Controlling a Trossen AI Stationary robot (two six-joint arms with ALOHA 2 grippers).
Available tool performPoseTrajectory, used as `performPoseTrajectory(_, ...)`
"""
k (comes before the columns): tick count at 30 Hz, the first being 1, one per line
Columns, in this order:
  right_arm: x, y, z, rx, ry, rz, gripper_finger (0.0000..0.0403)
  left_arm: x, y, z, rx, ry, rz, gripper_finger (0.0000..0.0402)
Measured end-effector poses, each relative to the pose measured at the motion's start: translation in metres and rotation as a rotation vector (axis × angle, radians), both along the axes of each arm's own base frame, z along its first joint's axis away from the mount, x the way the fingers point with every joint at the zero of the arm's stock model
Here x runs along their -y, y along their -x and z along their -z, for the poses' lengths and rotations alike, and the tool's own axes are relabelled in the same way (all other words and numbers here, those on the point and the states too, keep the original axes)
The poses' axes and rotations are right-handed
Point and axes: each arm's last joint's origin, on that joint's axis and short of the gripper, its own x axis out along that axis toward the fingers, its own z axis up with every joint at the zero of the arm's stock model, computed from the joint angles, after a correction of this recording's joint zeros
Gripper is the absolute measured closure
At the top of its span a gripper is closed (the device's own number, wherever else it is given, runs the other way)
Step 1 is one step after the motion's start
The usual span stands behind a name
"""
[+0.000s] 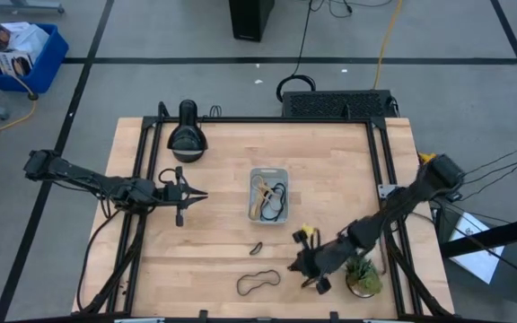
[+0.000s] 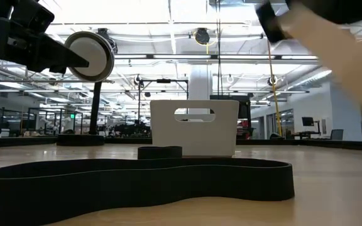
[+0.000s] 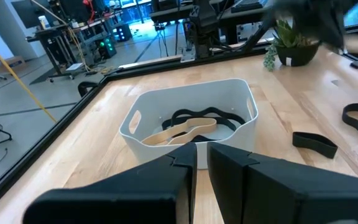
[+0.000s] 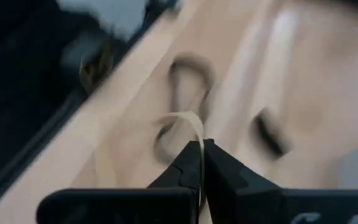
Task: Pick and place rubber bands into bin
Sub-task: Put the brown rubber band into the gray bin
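R gripper (image 4: 201,149) closed on tan rubber band (image 4: 188,121), near worktop (image 1: 214,242) front edge; L gripper (image 1: 197,193) slightly open, empty, left of bin (image 1: 268,172); bin held tan + black bands (image 3: 191,124); two black bands (image 1: 258,283) loose on worktop.

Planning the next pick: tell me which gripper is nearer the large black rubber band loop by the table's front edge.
Right. The right gripper sits just beside the large black rubber band loop; the left gripper waits farther off, left of the bin.

Even overhead light falls on the table (image 1: 214,242), with faint shadows. In the low view, ceiling lights glare at the upper centre. Motion blur smears the right wrist view, where only the right gripper (image 4: 201,158) stays sharp.
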Motion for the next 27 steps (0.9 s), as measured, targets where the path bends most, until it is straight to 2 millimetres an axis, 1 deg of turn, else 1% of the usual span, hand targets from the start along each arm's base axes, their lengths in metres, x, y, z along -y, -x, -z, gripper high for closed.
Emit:
performPoseTrajectory(3,0.018,0.004,-0.038,0.127,-0.021,0.007,0.0401,0.000,0.000,0.000,-0.001,0.000,0.000,0.0355)
performPoseTrajectory(6,0.036,0.013,-0.068,0.229,-0.023,0.019,0.0401,0.000,0.000,0.000,-0.001,0.000,0.000,0.0355)
performPoseTrajectory(9,0.056,0.027,-0.085,0.327,0.001,0.046,0.0402,0.000,0.000,0.000,-0.001,0.000,0.000,0.0355)
performPoseTrajectory(11,0.070,0.038,-0.089,0.393,-0.005,0.065,0.0402,0.000,0.000,0.000,-0.002,0.000,0.000,0.0355)
performPoseTrajectory(14,0.091,0.059,-0.084,0.476,-0.039,0.113,0.0402,0.000,0.000,0.001,-0.008,-0.002,0.000,0.0355)
performPoseTrajectory(16,0.104,0.074,-0.076,0.524,-0.065,0.149,0.0402,0.000,0.000,0.001,-0.010,-0.003,0.000,0.0355)
performPoseTrajectory(22,0.134,0.112,-0.037,0.668,-0.090,0.375,0.0402,0.000,0.000,0.002,-0.023,-0.013,0.001,0.0355)
performPoseTrajectory(27,0.148,0.132,-0.007,0.776,-0.133,0.439,0.0402,0.000,0.000,0.002,-0.023,-0.021,0.002,0.0355)
